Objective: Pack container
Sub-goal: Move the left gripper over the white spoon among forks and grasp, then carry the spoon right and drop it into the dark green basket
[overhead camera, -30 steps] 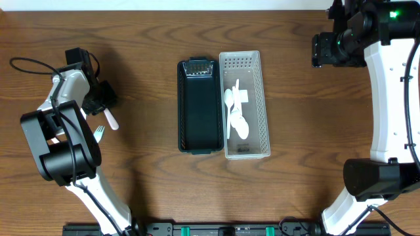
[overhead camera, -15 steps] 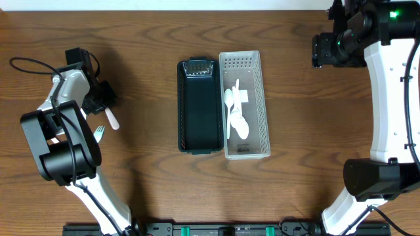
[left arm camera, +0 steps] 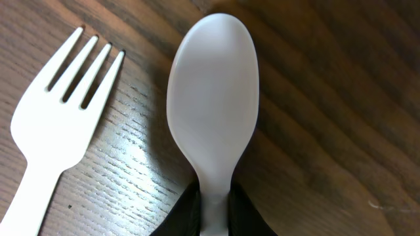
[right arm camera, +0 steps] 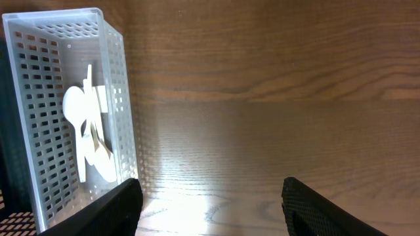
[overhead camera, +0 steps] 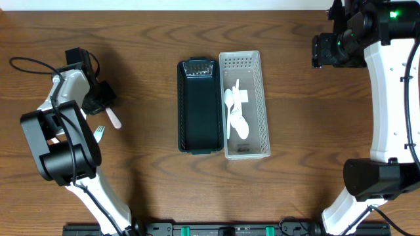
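Down at the table's left side, the left gripper (left arm camera: 213, 211) is pinching the stem of the white spoon (left arm camera: 211, 98), fingers pressed tight onto it just behind the bowl. The bowl is pointing straight ahead of the fingertips, over the wooden table (left arm camera: 328, 118). A white fork (left arm camera: 59, 124) is lying just left of the gripper's line, apart from the spoon. The right gripper (right arm camera: 210, 208) is hovering with jaws spread wide, gripping nothing. Ahead and to its left, the white basket (right arm camera: 39, 98) is holding white cutlery (right arm camera: 82, 124), with the black container (overhead camera: 199, 105) sitting against its far side.
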`<move>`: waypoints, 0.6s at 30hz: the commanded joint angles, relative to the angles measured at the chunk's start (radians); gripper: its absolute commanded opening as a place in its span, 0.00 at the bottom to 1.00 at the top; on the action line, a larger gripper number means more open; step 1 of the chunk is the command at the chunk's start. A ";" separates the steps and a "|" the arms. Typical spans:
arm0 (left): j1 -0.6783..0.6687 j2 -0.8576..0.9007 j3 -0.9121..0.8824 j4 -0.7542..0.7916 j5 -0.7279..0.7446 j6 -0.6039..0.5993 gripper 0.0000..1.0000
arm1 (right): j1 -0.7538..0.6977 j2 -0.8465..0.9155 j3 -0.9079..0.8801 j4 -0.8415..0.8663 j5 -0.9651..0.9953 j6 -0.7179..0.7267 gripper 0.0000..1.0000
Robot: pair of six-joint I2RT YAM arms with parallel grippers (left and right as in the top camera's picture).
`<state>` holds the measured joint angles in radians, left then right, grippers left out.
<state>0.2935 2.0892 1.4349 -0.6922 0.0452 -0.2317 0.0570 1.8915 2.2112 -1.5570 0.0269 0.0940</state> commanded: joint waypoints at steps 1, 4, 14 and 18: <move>0.001 0.012 0.007 -0.035 -0.012 0.002 0.06 | -0.005 0.005 0.000 -0.004 0.011 -0.014 0.71; -0.016 -0.021 0.039 -0.093 -0.011 0.002 0.06 | -0.005 0.005 0.000 -0.002 0.011 -0.018 0.71; -0.301 -0.314 0.248 -0.397 -0.011 0.048 0.06 | -0.005 0.005 0.000 0.014 0.034 -0.022 0.72; -0.476 -0.402 0.274 -0.414 -0.011 0.048 0.06 | -0.009 0.005 0.000 0.016 0.074 -0.021 0.72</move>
<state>-0.0906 1.7340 1.6993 -1.0908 0.0380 -0.2043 0.0563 1.8915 2.2108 -1.5436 0.0559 0.0895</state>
